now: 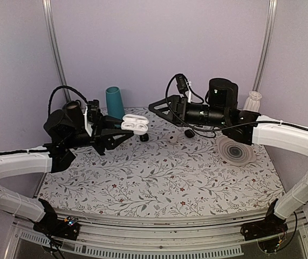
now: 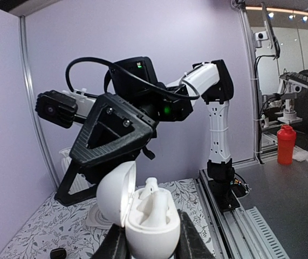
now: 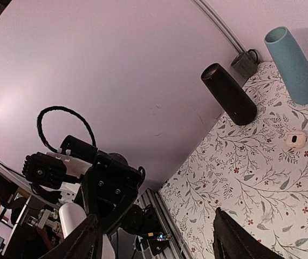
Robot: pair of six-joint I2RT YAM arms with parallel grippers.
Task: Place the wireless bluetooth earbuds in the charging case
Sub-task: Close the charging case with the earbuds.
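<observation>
My left gripper (image 2: 151, 247) is shut on the charging case (image 2: 152, 237), held above the table with its lid (image 2: 115, 198) swung open to the back. Two white earbuds stand in the case's wells, one on the left and one on the right, both poking above the rim. From above, the case (image 1: 135, 124) sits at the tip of the left gripper (image 1: 125, 128). My right gripper (image 1: 152, 106) hovers just right of the case and apart from it. In its own view, the right gripper (image 3: 159, 245) is open with nothing between its fingers.
A teal cup (image 1: 115, 102) stands at the back left, with a black cylinder (image 3: 229, 94) and a grey mug (image 3: 245, 63) near it. A white round dark-centred piece (image 1: 173, 138) and two black lumps (image 1: 144, 137) (image 1: 189, 133) lie mid-table. A ridged white disc (image 1: 235, 151) lies at the right.
</observation>
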